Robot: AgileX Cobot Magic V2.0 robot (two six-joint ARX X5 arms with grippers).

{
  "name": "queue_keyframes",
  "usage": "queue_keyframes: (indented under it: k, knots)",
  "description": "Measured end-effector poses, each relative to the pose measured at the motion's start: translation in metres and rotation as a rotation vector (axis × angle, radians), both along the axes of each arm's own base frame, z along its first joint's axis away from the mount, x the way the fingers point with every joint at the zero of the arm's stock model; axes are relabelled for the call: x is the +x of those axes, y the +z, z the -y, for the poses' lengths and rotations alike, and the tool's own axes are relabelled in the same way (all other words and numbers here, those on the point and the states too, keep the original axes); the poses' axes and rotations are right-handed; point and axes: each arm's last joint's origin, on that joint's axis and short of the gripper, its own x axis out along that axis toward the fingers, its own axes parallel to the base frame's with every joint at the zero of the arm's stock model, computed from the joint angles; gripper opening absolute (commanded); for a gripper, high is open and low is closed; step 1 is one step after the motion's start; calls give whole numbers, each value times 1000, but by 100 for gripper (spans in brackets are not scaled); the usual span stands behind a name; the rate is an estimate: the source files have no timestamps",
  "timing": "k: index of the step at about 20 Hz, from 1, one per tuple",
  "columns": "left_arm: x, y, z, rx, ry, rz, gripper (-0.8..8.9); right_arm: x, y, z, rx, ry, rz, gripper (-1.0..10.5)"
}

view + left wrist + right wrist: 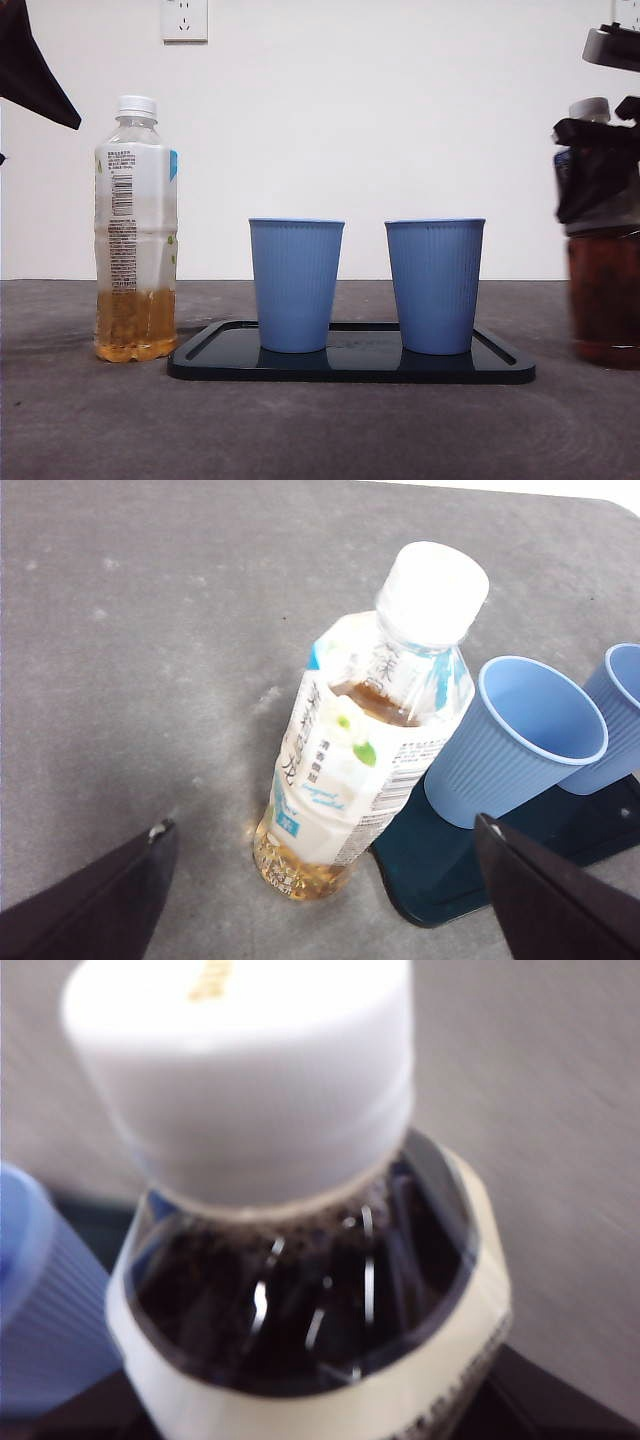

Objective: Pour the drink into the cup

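A bottle of dark drink (603, 290) with a white cap stands at the far right edge of the front view; it fills the right wrist view (300, 1290). My right gripper (595, 165) is shut around its upper part. Two empty blue cups (295, 285) (435, 285) stand upright on a black tray (350, 368). A tea bottle (136, 230) with a white label and cap stands left of the tray. My left gripper (322, 828) is open to the left of the tea bottle (360, 750), apart from it; in the front view it shows only as a black tip (30, 60).
The grey table top runs in front of the tray. A white wall with a socket (184, 18) stands behind. In the left wrist view the cups (520, 740) sit close beside the tea bottle, on the tray's (430, 880) near end.
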Motion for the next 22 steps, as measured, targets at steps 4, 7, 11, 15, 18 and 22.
queue_keyframes:
  k: [4,7,11,15,18,22]
  knots:
    - [0,1,0,-1,0,8,468,-1,40,-13,-140,50,-109,212]
    - [0,1,0,-2,0,8,468,-4,58,-32,-252,132,-135,212]
    - [0,1,0,-1,0,7,468,-3,61,-57,-470,193,-232,212]
    - [0,1,0,-1,0,7,468,10,71,-77,-641,223,-252,212]
    - [0,1,0,-1,0,7,468,18,65,-90,-784,240,-308,212]
    - [0,0,0,-1,0,6,468,20,49,-103,-967,277,-368,212]
